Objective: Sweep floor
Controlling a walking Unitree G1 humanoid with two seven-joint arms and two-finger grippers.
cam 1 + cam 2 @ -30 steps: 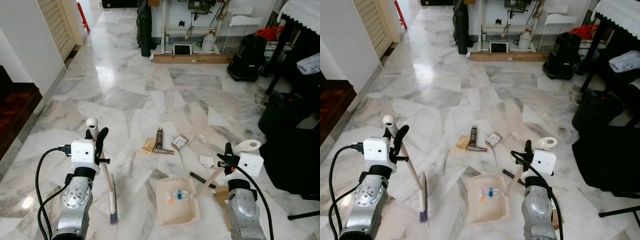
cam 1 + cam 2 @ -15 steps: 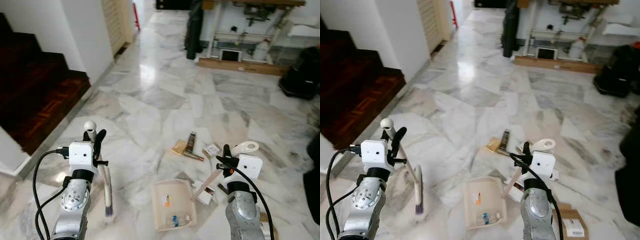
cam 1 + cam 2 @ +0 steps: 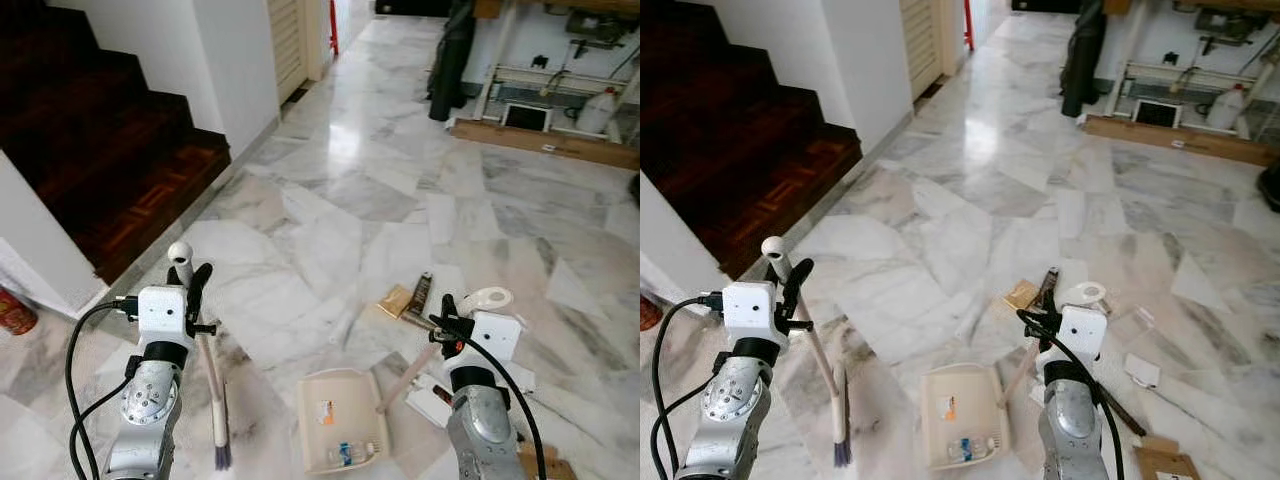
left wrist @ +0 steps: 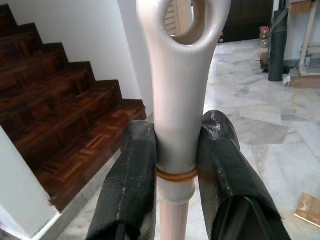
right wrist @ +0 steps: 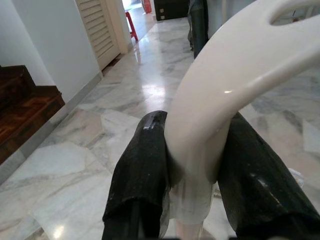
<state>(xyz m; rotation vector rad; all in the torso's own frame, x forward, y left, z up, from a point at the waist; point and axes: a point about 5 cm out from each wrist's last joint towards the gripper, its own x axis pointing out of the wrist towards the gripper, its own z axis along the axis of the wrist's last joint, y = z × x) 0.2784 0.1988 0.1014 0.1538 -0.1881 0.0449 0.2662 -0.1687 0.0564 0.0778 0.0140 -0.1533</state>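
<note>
While we stand on the shiny stone floor (image 3: 330,210), our left gripper (image 4: 177,150) squeezes the top of the broom (image 3: 214,400) handle tight. The brush end rests on the floor by our left side. Our right gripper (image 5: 192,165) is clamped on the white handle of the dustpan (image 3: 342,420). The dustpan sits on the floor between our arms, with small bits of trash inside. More trash (image 3: 410,298) lies just past it. Dark wooden stairs (image 3: 90,130) rise on the left.
</note>
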